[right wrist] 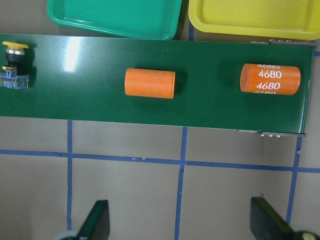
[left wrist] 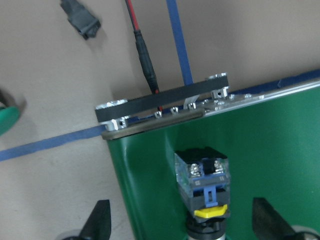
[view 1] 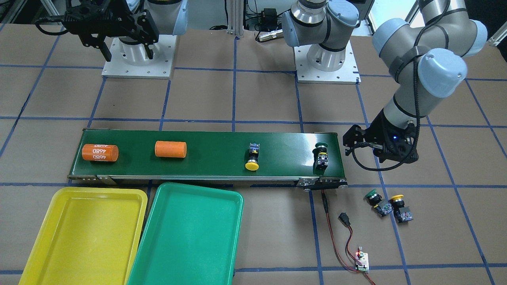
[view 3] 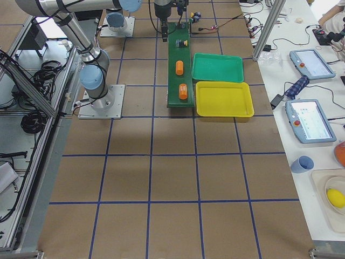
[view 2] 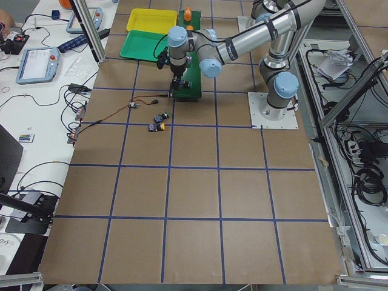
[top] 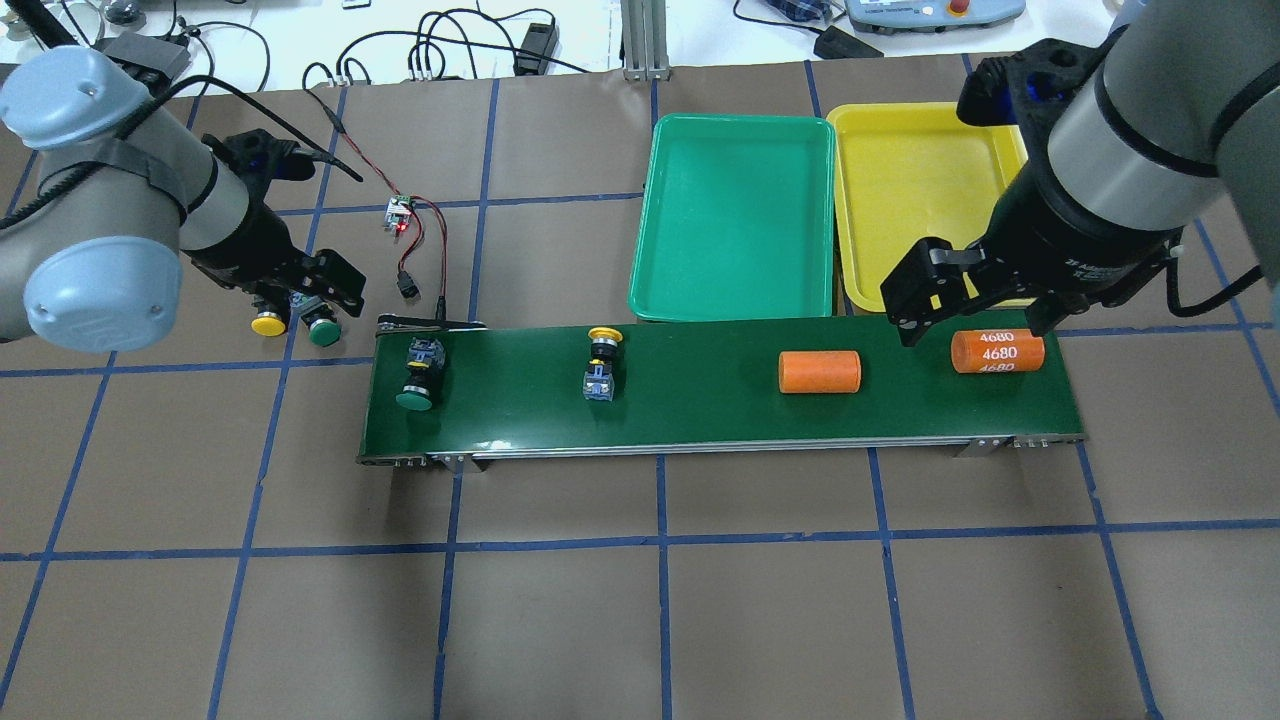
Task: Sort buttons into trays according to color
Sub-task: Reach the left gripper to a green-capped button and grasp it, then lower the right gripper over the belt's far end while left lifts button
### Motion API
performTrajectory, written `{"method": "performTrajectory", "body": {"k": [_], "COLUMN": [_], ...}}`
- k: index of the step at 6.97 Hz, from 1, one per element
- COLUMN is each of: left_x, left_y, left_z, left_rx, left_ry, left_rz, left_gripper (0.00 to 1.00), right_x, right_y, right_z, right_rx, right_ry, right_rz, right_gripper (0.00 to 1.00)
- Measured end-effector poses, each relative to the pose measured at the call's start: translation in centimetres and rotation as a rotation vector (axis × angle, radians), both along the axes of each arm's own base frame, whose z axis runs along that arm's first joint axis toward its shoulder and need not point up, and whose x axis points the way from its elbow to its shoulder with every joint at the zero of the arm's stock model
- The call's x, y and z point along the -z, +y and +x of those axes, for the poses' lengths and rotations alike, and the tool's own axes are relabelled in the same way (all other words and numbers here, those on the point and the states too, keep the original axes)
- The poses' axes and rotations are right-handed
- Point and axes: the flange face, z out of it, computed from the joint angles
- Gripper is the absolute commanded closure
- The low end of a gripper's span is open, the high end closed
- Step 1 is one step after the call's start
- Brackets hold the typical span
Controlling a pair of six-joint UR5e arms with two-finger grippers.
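Green belt (view 1: 214, 158), 2 orange cylinders (view 1: 100, 152) (view 1: 170, 149), yellow tray (view 1: 83, 233), green tray (view 1: 190, 237), blue-gridded brown table (view 1: 261, 95).

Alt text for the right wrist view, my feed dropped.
A dark-green conveyor belt carries a yellow-capped button at far left, a plain orange cylinder and an orange cylinder printed 4680. Green tray and yellow tray sit beyond it; the right end effector is open.

A brown table (top: 560, 620) gridded with blue tape (top: 660, 540), beside a white bench (view 3: 329, 156) holding tablets (view 3: 308, 121).
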Motion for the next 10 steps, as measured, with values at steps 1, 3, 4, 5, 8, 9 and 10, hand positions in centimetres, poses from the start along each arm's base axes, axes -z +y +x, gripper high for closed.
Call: {"method": "performTrajectory", "body": {"k": [1, 3, 4, 5, 8, 9, 10], "left_x": [-0.4, 1.9, 3.9, 5.9, 10.1, 11.1, 11.9], "left_y": [-1.5, -4.4, -5.8, -7.1, -8.8, -9.0, -9.2], "left_z": [3.2, 9.9, 12.2, 13.6, 14.8, 14.9, 14.9], "left_rx": [-0.035, -0.067, -0.077, -0.082, -0.085, -0.085, -0.087], "left_ry": [-0.025, -0.048, -0.048, -0.043, -0.039, -0.034, -0.031], "left_rz": [-0.007, -0.021, -0.015, -0.002, 0.006, 0.015, 0.02], "left_gripper": [0.0, 0.0, 0.0, 0.07, 0.3, 0.3, 0.3], "right_x": [0.0, 0.0, -0.1, -0.1, -0.2, -0.2, 0.0], "right_y": [0.0, -0.1, -0.1, 0.0, -0.1, -0.3, -0.4], "right_z": [0.0, -0.2, -0.3, -0.3, -0.4, -0.7, -0.9], "right_rx": [0.001, -0.001, -0.01, -0.016, -0.017, -0.011, -0.007], "right_ry": [0.0, 0.002, 0.003, 0.004, 0.005, 0.008, 0.013], "right_rz": [0.0, 0.0, -0.001, -0.003, -0.005, -0.005, -0.003], "right_gripper": [0.0, 0.0, 0.0, 0.0, 0.0, 0.0, 0.0]}}
